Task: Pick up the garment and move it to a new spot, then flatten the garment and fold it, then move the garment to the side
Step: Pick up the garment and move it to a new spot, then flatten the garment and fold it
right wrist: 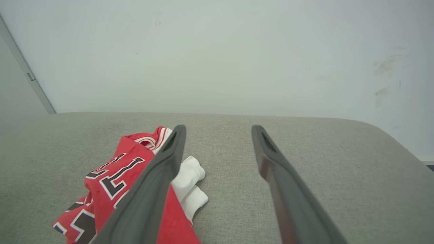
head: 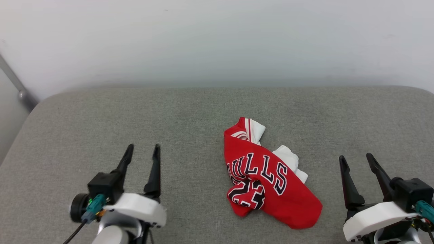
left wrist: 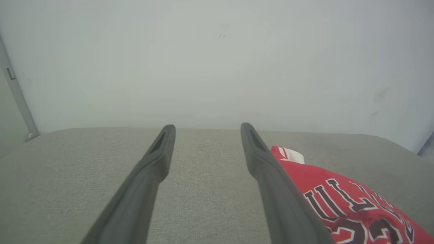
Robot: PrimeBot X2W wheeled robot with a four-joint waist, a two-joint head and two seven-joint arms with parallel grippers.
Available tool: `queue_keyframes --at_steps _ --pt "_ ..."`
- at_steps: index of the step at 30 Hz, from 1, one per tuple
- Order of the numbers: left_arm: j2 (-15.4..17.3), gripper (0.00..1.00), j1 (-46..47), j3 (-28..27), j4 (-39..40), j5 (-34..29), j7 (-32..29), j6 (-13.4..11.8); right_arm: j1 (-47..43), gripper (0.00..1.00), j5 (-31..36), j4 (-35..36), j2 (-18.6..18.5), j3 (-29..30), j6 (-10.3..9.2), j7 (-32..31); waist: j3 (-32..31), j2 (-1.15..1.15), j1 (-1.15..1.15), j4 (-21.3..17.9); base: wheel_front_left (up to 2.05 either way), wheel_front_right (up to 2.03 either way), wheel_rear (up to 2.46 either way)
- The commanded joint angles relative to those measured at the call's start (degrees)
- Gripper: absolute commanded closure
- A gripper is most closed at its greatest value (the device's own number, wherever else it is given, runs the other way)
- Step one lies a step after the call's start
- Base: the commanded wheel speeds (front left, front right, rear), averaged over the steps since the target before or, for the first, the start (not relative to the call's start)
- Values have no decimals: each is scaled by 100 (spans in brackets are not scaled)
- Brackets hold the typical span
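Note:
The garment (head: 268, 179), a red shirt with black "BULLS" and "23" print and white sleeves, lies crumpled on the grey padded surface (head: 190, 112), slightly right of centre. My left gripper (head: 143, 147) stands open at the lower left, well to the left of the shirt, nothing between its fingers. My right gripper (head: 356, 157) stands open at the lower right, apart from the shirt's right side. The garment (left wrist: 352, 203) lies behind the right finger in the left wrist view, where the left gripper (left wrist: 205, 128) is open. The garment (right wrist: 112, 176) sits left of the open right gripper (right wrist: 218, 128).
A pale wall (head: 217, 40) rises behind the surface's rounded far edge. A grey metal bar (head: 15, 84) slants down at the far left. Bare grey fabric surrounds the shirt on all sides.

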State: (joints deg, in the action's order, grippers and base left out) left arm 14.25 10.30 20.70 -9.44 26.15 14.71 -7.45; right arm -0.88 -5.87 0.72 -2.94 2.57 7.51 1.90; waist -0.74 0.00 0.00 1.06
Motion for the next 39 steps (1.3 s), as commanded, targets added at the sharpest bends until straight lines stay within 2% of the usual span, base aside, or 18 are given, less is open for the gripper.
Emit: queue_keyframes --at_steps 1,4,8,24,28,32,35,38,39 --pt "108 0 -163 -89 54 25 -14 -70 -79 0 -12 44 8 3 -4 -27 -13 0 0 -3 0 0 0" --pt "278 0 -415 -225 141 87 -38 -145 -150 0 -16 101 9 -19 -4 -63 -34 0 0 -30 0 0 0" --pt "386 0 -583 -164 282 85 -179 -121 -222 0 -65 169 8 -46 -4 -90 -47 0 0 -89 0 0 0" --pt "488 0 -528 -152 433 149 -366 -194 -191 0 -82 185 9 -61 -4 -75 -7 0 0 -171 0 0 0" --pt "488 0 -520 -151 463 159 -337 -202 -181 0 -309 100 7 180 -4 -244 -6 0 0 -165 0 0 0" --pt "425 0 -459 -120 504 149 -283 -192 6 0 -323 -42 6 770 -3 -649 53 0 0 -81 0 0 0" --pt "367 0 -365 -64 544 113 -227 -168 332 0 -338 -413 -68 1235 -3 -1280 177 0 0 37 0 0 0" --pt "268 0 -229 -2 578 69 -165 -129 819 0 -436 -885 -308 1523 -4 -1874 377 0 0 190 0 0 0" --pt "211 0 -122 42 581 30 -120 -87 1137 0 -556 -1221 -398 1551 -3 -2322 512 0 0 317 0 0 0"
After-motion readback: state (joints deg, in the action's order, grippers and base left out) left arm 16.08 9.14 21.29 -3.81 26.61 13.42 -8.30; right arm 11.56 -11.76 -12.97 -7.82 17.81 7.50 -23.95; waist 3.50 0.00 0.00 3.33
